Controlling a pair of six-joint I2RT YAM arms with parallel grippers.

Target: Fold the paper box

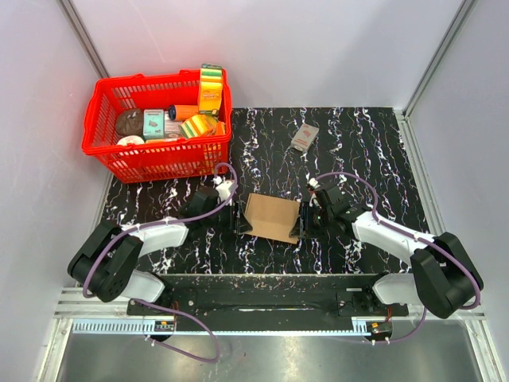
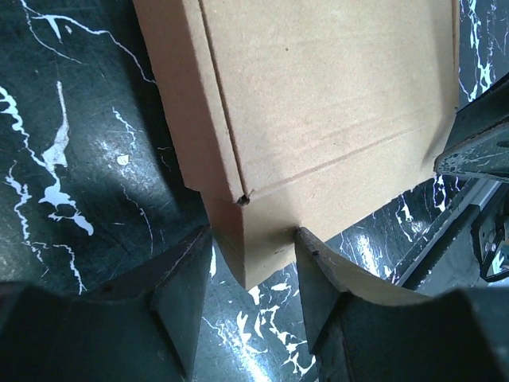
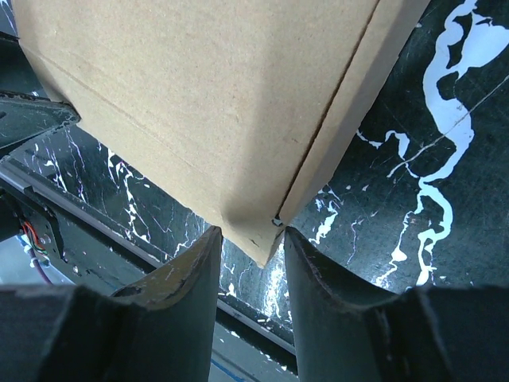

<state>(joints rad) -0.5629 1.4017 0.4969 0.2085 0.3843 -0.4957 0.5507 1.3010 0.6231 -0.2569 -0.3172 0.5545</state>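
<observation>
Just near-side and right of the basket (image 1: pixel 159 163), the box (image 1: pixel 270 216) lies on the table. The left gripper (image 1: pixel 238 216) and right gripper (image 1: pixel 300 223) each pinch one of its end corners. Such shallow holds may slip, and uneven pulling would likely crumple the cardboard.

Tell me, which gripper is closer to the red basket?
Left. The left gripper grips the end of the box nearest the basket; the right gripper grips the opposite end, farther away.

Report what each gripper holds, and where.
Both hold the box: left gripper at a left-end corner, right gripper at a right-end corner.
</observation>
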